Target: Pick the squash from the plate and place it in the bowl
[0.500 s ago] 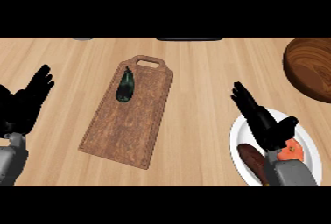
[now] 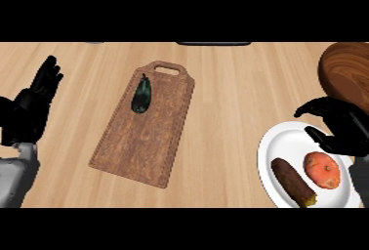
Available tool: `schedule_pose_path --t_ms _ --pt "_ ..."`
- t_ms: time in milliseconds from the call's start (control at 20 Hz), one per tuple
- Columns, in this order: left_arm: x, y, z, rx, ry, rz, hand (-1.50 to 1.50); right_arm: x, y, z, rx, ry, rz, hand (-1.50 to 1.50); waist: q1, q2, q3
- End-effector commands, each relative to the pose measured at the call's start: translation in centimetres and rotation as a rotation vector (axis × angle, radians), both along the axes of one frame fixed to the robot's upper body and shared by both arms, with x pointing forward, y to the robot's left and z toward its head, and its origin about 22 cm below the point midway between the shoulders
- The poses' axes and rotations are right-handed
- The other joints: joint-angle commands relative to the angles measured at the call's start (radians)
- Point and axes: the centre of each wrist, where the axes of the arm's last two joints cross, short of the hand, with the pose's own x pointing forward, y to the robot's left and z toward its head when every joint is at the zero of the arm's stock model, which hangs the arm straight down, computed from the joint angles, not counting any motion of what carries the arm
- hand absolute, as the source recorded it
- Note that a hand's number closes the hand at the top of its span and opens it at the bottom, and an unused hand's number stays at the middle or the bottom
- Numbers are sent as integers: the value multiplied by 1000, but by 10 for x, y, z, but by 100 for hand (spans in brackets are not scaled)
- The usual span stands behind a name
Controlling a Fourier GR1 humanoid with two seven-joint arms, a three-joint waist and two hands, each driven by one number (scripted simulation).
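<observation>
An orange, round squash (image 2: 322, 169) lies on the white plate (image 2: 277, 146) at the lower right, next to a long brown sweet potato (image 2: 293, 181). The dark wooden bowl (image 2: 349, 73) is at the upper right, cut off by the edge. My right hand (image 2: 340, 128) hovers over the plate's far right rim, just beyond the squash. Its fingers are bent downward with a gap to the thumb and hold nothing. My left hand (image 2: 29, 107) rests open at the left edge, fingers up.
A wooden cutting board (image 2: 148, 134) with a handle hole lies in the middle of the counter. A dark green, slim vegetable (image 2: 142, 95) lies on its far part. A dark object (image 2: 214, 43) shows at the back edge.
My right hand has shifted to the right and its straight fingers have bent downward, uncovering the squash and sweet potato. The left hand has moved slightly forward.
</observation>
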Motion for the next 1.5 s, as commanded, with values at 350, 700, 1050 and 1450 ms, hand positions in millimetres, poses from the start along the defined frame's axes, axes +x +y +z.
schedule_pose_path --t_ms 350,700,1050,1450 --pt "-4 -40 -9 4 -39 -17 0 -9 -111 74 -49 -224 307 -150 8 2 1" --pt "-5 -36 -15 18 -45 -17 0 0 -85 134 -429 -252 418 -150 22 4 -2" --pt "-7 -44 -11 9 -43 -19 0 2 -52 146 -662 -296 551 -150 28 2 -3" --pt "-15 -39 -12 26 -24 -11 0 -12 -33 109 -791 -276 723 -150 18 -6 -5"
